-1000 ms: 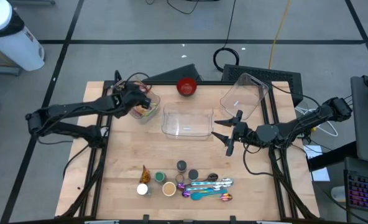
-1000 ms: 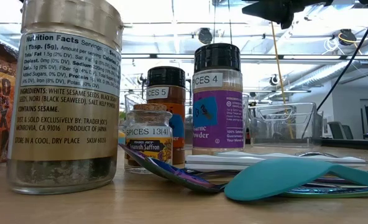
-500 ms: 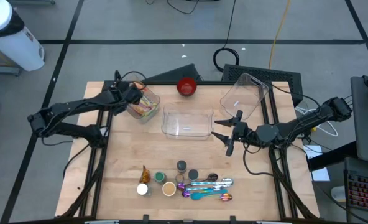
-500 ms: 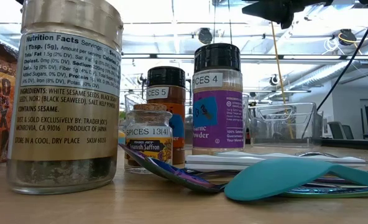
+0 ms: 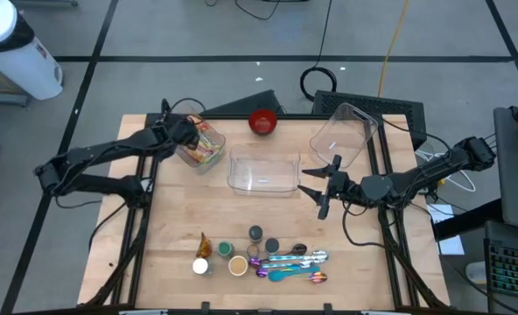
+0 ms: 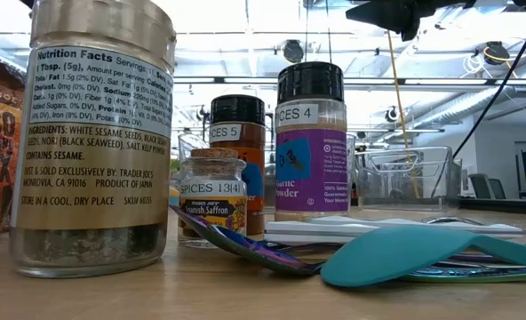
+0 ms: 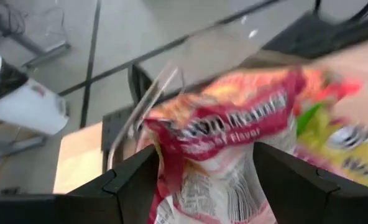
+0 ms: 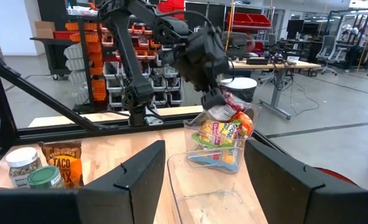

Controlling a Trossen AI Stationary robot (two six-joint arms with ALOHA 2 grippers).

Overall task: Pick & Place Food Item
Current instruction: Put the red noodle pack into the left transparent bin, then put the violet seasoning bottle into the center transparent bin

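Left hand [image 5: 185, 133] clamped on red/white snack packet [image 7: 224, 146], at clear tub [image 5: 203, 147]
Packet crinkled, red top with white lettering, pinched between both fingers [image 7: 131, 183] above the tub's other colourful packets [image 8: 224, 134], rear-left of surface [image 5: 180, 223]. Right hand [image 5: 316, 186] is part open, idle beside empty clear tray [image 5: 263, 171]

Overhead, table-level, two wrist views

Red-and-white snack packet [image 7: 224, 149], crinkly, pinched in the left tool [image 5: 187, 131] just above the clear bin [image 5: 202, 149] of colourful packets at the tabletop's far-left corner.
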